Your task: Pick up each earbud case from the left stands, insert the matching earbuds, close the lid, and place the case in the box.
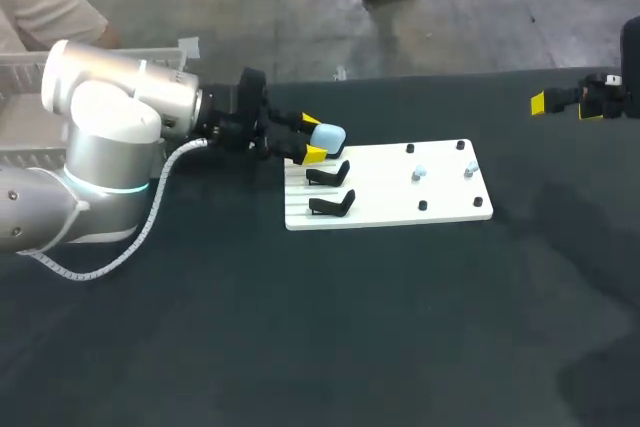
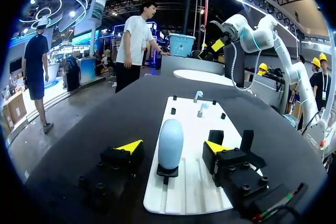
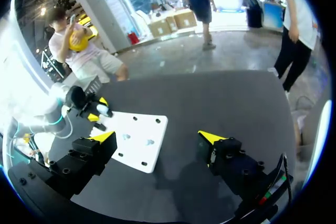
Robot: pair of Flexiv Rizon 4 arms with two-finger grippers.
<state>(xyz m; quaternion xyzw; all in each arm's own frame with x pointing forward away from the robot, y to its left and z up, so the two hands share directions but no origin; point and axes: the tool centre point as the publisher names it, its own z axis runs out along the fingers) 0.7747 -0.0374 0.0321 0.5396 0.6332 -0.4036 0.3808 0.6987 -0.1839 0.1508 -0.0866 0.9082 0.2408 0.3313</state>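
There is just one earbud case on show: a smooth, pale blue, egg-shaped shell standing upright on a black stand. That stand is the first of three in a row at the left end of a single flat white board. The other two stands are bare, angular black brackets. On the board's right half are two small pale earbuds, set among four little black pegs. The board lies on a dark, matte table. There are two arms. The left arm, rounded and silver-white with a ribbed cable looping off it, brings the left gripper level with the case. Its two blocky black fingers with yellow wedge tips stand apart on either side of the shell, and a gap shows on both sides, so neither touches it. The right gripper hangs by the table's far right corner, well apart from the board, with its fingers spread wide over bare tabletop. One pale, ribbed plastic box sits behind the left arm at the table's left edge.
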